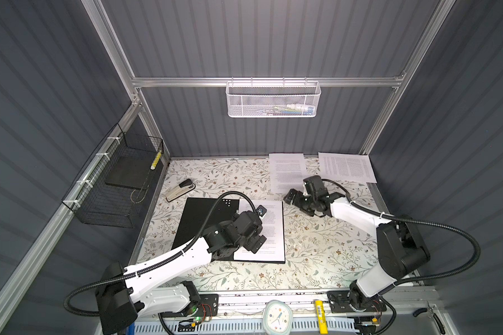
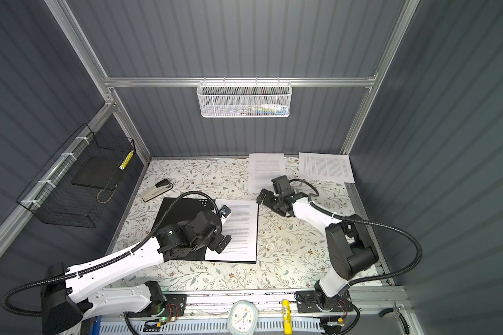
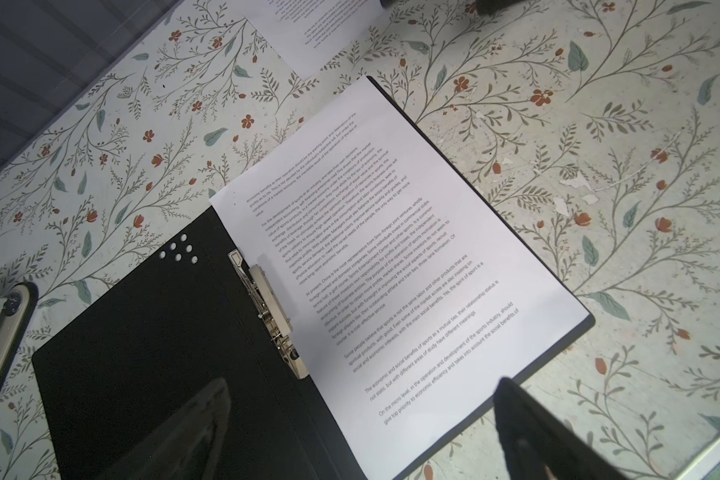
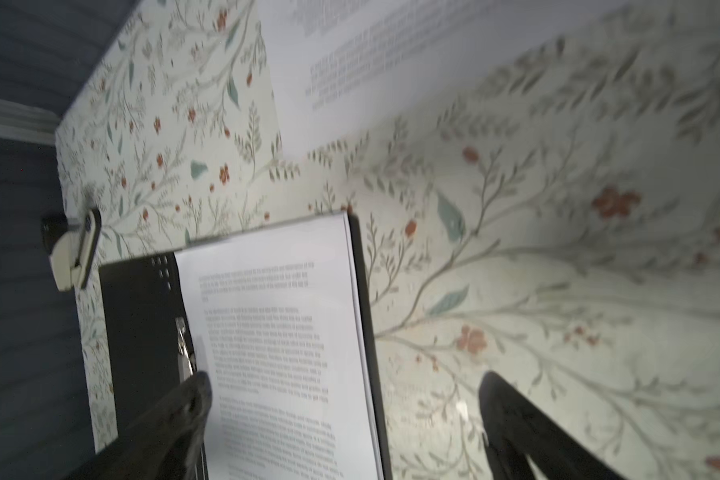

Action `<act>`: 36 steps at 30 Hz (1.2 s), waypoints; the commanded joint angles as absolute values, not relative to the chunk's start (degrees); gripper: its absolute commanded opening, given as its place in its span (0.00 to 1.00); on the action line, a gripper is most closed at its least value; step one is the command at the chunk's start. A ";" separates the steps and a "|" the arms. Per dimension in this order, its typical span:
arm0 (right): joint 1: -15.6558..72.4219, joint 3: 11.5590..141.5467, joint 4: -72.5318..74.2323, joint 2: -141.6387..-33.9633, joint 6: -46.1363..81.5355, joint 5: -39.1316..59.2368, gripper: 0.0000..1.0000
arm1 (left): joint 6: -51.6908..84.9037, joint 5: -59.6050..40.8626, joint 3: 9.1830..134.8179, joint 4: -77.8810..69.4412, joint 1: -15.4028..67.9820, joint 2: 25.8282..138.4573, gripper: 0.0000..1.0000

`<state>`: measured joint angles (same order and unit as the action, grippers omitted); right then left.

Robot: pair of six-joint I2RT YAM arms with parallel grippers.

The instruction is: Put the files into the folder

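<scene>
One table [image 1: 317,246] carries it all: the folder [image 1: 195,216] lies open in the middle, black inside up, with one sheet [image 1: 273,232] flat on its right half, while the closer file [image 1: 286,171] and the corner file [image 1: 346,168] lie at the far edge, apart from it. I judge the step to be fetching the closer file. I should come down on its near edge, pinch shallow so the paper does not crumple, slide it low across, and square it on the sheet with its margin toward the metal clip [image 3: 267,307]. My left gripper [image 3: 362,384] hangs over the folder, spread wide and touching nothing, well placed to pin that sheet. My right gripper [image 4: 346,376] hovers by the folder's far corner, fingers fully apart, empty
</scene>
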<state>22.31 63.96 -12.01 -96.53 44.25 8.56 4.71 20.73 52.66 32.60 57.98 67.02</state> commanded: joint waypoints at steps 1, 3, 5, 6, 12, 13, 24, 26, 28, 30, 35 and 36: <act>18.71 71.88 -15.44 -103.67 40.14 10.54 0.99 | 4.92 19.55 54.49 33.95 57.83 67.28 1.00; 16.81 78.04 -17.24 -109.01 39.77 13.24 0.99 | 4.85 19.60 54.54 33.93 57.79 67.11 1.00; 15.27 82.91 -17.41 -113.43 39.95 15.73 0.99 | 4.75 19.81 54.51 33.76 57.81 66.92 1.00; 14.84 85.08 -17.39 -115.36 40.14 16.74 0.99 | 4.67 19.82 54.51 33.78 57.81 66.92 1.00; 13.64 97.05 -20.60 -125.05 41.29 18.57 0.99 | 4.66 19.72 54.55 33.84 57.79 67.07 1.00; 13.54 98.74 -21.30 -126.50 41.43 18.63 0.99 | 4.68 19.69 54.50 33.84 57.77 67.11 1.00; 13.15 105.28 -27.06 -133.64 45.64 21.68 0.99 | 4.23 19.48 54.89 33.83 57.82 67.16 1.00; 13.27 104.81 -28.16 -133.79 46.34 21.27 0.99 | 4.00 19.54 54.95 33.78 57.81 66.12 1.00; 13.27 103.28 -27.23 -133.65 47.58 22.35 0.99 | 3.90 19.46 54.63 32.88 57.74 64.09 1.00; 13.18 101.47 -26.15 -133.03 48.28 23.32 0.99 | 3.63 19.72 53.78 31.53 57.79 61.61 1.00; 11.75 89.95 -19.59 -126.57 49.86 23.66 0.99 | 3.68 21.68 51.90 29.34 57.78 56.44 1.00; 11.04 86.24 -17.64 -124.34 50.43 23.77 0.99 | 3.77 22.20 51.69 29.15 57.75 55.80 1.00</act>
